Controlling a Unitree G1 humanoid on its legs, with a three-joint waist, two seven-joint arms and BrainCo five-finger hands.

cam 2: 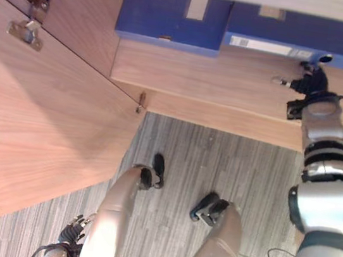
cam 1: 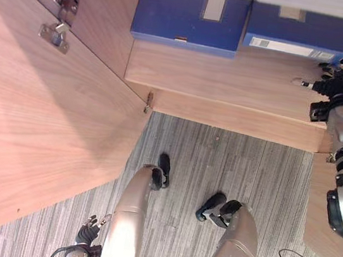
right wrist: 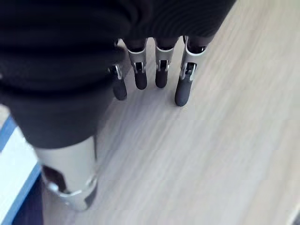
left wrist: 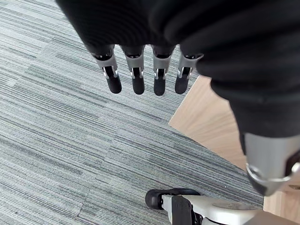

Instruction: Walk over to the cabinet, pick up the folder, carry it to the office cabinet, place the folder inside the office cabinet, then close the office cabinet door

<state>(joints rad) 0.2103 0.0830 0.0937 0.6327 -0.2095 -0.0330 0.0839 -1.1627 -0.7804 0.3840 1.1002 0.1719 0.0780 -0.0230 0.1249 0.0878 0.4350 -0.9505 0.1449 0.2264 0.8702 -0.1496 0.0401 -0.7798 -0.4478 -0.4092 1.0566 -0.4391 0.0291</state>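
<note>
Two blue folders lie flat at the back of the wooden shelf (cam 1: 229, 79) of the open cabinet. The labelled folder (cam 1: 319, 34) is on the shelf's right part and a second folder (cam 1: 187, 19) is on its left part (whether the two touch where they meet, I cannot tell). The right hand (cam 1: 333, 81) reaches over the shelf and sits just in front of the labelled folder's near edge, towards the shelf's right end. Its fingers (right wrist: 183, 89) hang straight and slightly spread above the bare wood, holding nothing. The right wrist view shows the folder's blue edge and white label just beside the thumb. The door (cam 1: 44, 123) stands swung wide to the left of the shelf, with a metal hinge (cam 1: 57, 32) on its inner face. Striped grey carpet (cam 1: 217, 167) lies in front of the shelf's front edge. The left hand (cam 1: 88, 230) hangs well away from the shelf, low over the carpet, its fingers (left wrist: 137, 79) straight, side by side and empty.
</note>
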